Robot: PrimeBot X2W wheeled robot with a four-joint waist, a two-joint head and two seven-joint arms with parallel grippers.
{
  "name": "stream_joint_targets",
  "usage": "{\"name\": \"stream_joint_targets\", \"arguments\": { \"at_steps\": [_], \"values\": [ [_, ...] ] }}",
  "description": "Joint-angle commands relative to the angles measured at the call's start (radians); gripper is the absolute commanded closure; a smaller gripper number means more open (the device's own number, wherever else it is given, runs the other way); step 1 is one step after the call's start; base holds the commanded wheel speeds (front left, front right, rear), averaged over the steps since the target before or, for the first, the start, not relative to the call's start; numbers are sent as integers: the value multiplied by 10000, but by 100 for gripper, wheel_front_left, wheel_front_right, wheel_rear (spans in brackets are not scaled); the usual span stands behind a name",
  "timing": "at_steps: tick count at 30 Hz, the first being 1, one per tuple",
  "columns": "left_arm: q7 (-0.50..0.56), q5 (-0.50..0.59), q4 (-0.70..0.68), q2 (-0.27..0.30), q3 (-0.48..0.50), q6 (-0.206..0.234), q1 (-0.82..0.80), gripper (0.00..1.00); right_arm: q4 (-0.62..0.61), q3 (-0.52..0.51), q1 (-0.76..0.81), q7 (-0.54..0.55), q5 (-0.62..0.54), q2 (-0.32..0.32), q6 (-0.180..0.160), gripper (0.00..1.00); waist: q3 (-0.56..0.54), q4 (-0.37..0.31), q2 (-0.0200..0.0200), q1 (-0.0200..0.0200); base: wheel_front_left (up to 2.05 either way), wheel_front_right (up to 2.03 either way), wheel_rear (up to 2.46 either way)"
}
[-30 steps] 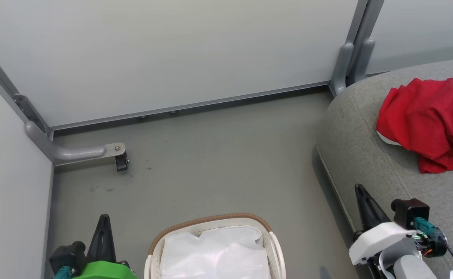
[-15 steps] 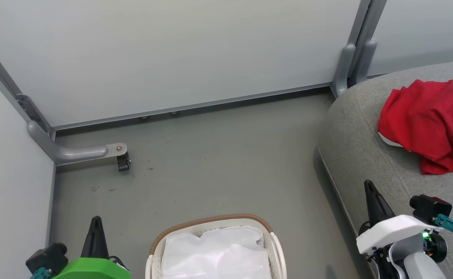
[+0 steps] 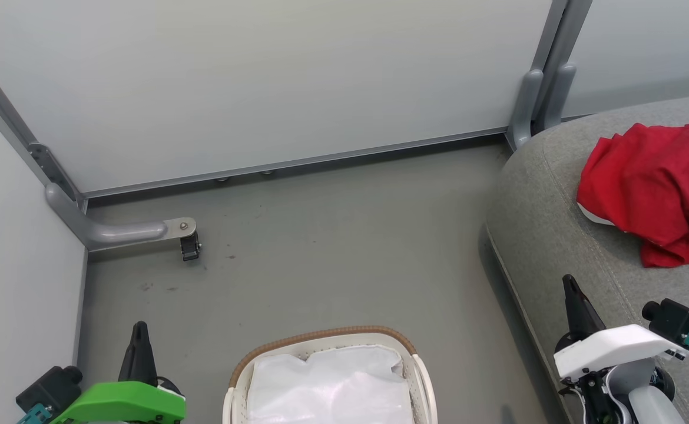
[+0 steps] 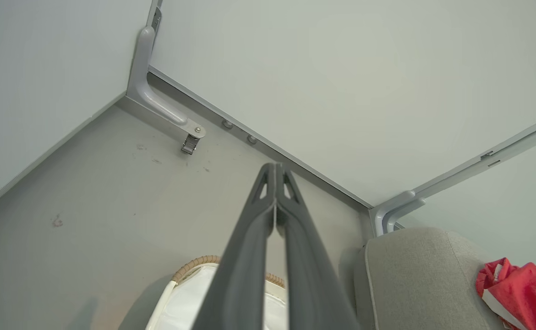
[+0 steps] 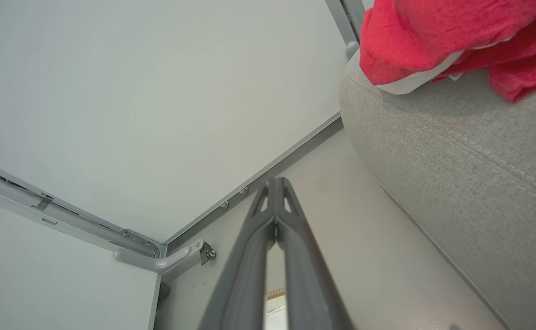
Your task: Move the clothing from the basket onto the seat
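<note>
You have the bright red soft fabric clothing (image 3: 656, 188) bunched in a heap on the large grey woven-fabric seat (image 3: 556, 247), set back from its rounded edge. That is where the task wants it, and I judge it unlikely to slide to the floor. The oval white perforated plastic basket (image 3: 321, 337) with its brown braided rim sits on the grey floor between your two arms, near the seat's front. What shows of its inside is the plain white sheet lining (image 3: 327, 388) with no red on it, though its near part is cut off by the head view's bottom edge. Your left claw (image 3: 139, 338) is clenched on nothing, its two dark fingers pressed tip to tip in the left wrist view, and it hangs over the floor left of the basket. Your right claw (image 3: 573, 291) is clenched and empty too, raised by the seat's front edge, well apart from the clothing. Both arms read as parked clear of the work, so I judge the move done, pending a look into the basket's hidden part
</note>
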Motion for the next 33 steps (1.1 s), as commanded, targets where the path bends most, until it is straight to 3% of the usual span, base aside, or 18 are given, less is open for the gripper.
{"name": "stream_joint_targets", "arguments": {
  "at_steps": [1, 33],
  "values": [
    [73, -352, -140, 37, 65, -80, -313, 100, -196, -65, -57, 86, 372, -65, -4, 100, -4, 6, 0, 0, 0, 0, 0],
    [1087, -4005, -358, 56, 453, -318, -657, 100, -675, -389, 111, 1084, 4176, -82, -7, 100, -86, 135, 0, 0, 0, 0, 0]
  ]
}}
